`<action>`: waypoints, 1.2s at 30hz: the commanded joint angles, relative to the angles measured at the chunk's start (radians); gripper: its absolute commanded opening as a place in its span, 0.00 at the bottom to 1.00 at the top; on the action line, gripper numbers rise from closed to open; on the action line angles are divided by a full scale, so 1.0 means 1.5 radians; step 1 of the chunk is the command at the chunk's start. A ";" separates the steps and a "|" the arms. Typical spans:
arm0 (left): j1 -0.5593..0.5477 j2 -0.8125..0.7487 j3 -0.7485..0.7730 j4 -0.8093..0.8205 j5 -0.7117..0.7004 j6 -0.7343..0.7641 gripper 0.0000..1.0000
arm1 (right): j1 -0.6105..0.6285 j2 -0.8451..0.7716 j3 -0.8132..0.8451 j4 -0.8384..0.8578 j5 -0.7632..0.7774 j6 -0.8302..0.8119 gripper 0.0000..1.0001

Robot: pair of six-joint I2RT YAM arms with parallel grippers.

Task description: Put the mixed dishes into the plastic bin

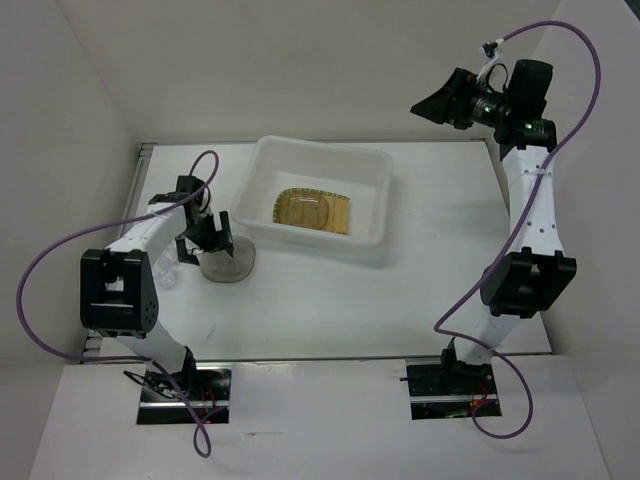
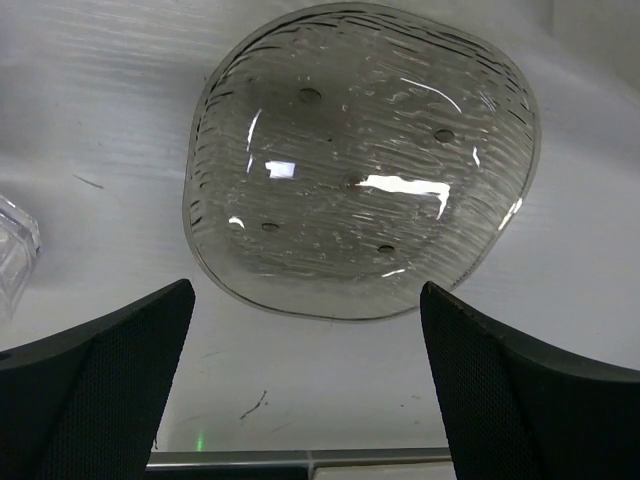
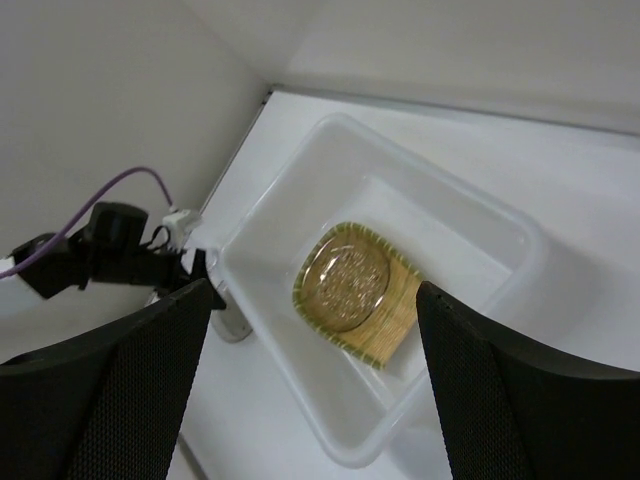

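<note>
The plastic bin point(image 1: 372, 243) stands at mid-table. Inside it lies the yellow fan-shaped plate point(image 1: 335, 216) with one grey-brown saucer point(image 1: 303, 210) on top of it; the right wrist view shows the bin point(image 3: 280, 372), plate point(image 3: 392, 318) and saucer point(image 3: 346, 280) too. A second saucer point(image 1: 234, 264) lies on the table left of the bin. My left gripper point(image 1: 212, 238) is open just above and beside it; in the left wrist view the saucer point(image 2: 360, 160) lies ahead of the open, empty gripper point(image 2: 307, 290). My right gripper point(image 1: 432, 104) is open and empty, raised high above the bin's far right side.
A clear glass cup point(image 2: 14, 250) shows at the left edge of the left wrist view, close to the left arm. The enclosure's white walls stand along the left, back and right. The table's metal edge strip point(image 2: 300, 460) runs just behind the left fingers.
</note>
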 commanded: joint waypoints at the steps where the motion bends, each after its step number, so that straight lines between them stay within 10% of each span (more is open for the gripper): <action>1: 0.011 0.022 0.024 0.021 -0.018 0.018 1.00 | 0.006 -0.012 -0.015 -0.012 -0.067 -0.002 0.88; 24: 0.011 0.180 0.054 0.099 -0.005 0.063 0.94 | 0.006 -0.071 -0.105 0.019 -0.126 0.001 0.89; 36: 0.017 0.183 0.042 0.105 0.027 0.076 0.52 | 0.006 -0.071 -0.118 0.013 -0.120 -0.005 0.89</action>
